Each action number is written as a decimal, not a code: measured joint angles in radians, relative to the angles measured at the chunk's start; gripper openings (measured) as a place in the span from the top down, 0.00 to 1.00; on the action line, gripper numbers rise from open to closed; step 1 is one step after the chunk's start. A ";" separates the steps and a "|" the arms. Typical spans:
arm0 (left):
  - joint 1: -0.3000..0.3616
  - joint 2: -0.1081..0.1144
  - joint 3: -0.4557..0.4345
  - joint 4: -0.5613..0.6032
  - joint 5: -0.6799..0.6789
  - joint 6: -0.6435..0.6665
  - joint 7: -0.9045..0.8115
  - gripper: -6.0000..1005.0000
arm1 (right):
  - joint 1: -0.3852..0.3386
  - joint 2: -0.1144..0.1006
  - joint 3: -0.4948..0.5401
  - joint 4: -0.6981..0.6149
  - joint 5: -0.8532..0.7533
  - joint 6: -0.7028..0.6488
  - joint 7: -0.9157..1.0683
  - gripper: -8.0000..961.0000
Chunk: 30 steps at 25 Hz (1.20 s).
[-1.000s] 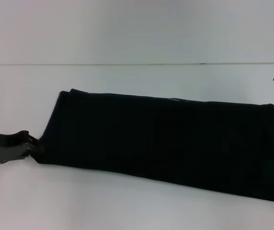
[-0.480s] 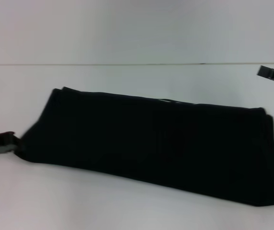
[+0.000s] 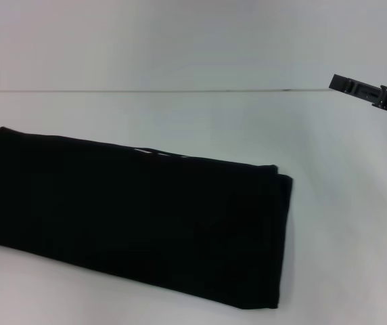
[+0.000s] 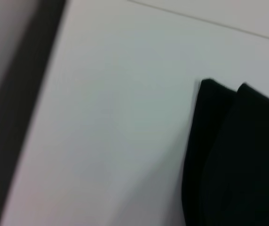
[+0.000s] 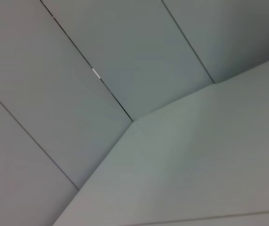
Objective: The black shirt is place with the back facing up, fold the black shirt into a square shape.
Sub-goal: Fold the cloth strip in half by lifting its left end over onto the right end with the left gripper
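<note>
The black shirt (image 3: 132, 217) lies flat on the white table, folded into a long band that runs from the left edge of the head view to right of the middle. One of its layered corners shows in the left wrist view (image 4: 233, 155). My left gripper is out of the head view, and its fingers do not show in its own wrist view. My right gripper (image 3: 373, 95) is held in the air at the far right, well away from the shirt's right end.
The white table (image 3: 342, 223) is bare to the right of the shirt and behind it. Its far edge meets a pale wall (image 3: 193, 40). The left wrist view shows the table's side edge with a dark strip (image 4: 21, 108) beyond it. The right wrist view shows wall panels and part of the white table.
The shirt has slid far to the left across the table. My left gripper, which was at its left end, has gone out of the head view. My right gripper has come further into view.
</note>
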 joint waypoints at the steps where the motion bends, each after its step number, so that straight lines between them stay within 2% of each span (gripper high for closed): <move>1: 0.005 0.001 -0.015 0.007 0.000 0.004 0.006 0.98 | 0.003 0.000 0.000 0.000 0.000 0.000 0.000 0.05; 4: 0.009 0.005 -0.058 0.014 -0.003 0.026 0.027 0.97 | 0.009 0.000 0.000 0.000 0.000 0.001 0.000 0.05; 11: -0.007 0.008 -0.066 0.038 -0.066 0.129 0.044 0.97 | 0.008 -0.007 0.001 0.000 0.000 0.002 -0.008 0.05; 16: -0.094 0.018 -0.050 0.002 -0.212 0.274 0.085 0.96 | 0.000 -0.008 0.009 0.000 0.038 0.010 -0.048 0.05; 19: -0.166 0.005 -0.021 -0.042 -0.356 0.395 0.106 0.96 | -0.012 -0.010 0.010 0.000 0.063 0.014 -0.082 0.05; 20: -0.187 -0.007 -0.001 -0.057 -0.395 0.430 0.109 0.96 | -0.018 -0.011 0.010 0.000 0.067 0.011 -0.088 0.05; 23: -0.242 -0.079 0.091 -0.096 -0.502 0.499 0.119 0.96 | -0.041 -0.015 0.009 -0.007 0.071 -0.006 -0.091 0.05; 25: -0.248 -0.131 0.136 -0.113 -0.535 0.519 0.131 0.95 | -0.059 -0.022 0.008 -0.009 0.071 -0.029 -0.092 0.05; 26: -0.246 -0.144 0.144 -0.122 -0.544 0.520 0.137 0.95 | -0.069 -0.026 0.009 -0.009 0.072 -0.042 -0.091 0.05; 27: -0.241 -0.168 0.156 -0.152 -0.560 0.523 0.152 0.95 | -0.080 -0.031 0.009 -0.009 0.072 -0.055 -0.091 0.05; 28: -0.232 -0.184 0.160 -0.198 -0.576 0.524 0.173 0.95 | -0.089 -0.035 0.009 -0.010 0.073 -0.064 -0.089 0.05; 30: -0.223 -0.188 0.160 -0.336 -0.624 0.520 0.250 0.95 | -0.105 -0.042 0.010 -0.011 0.075 -0.081 -0.086 0.05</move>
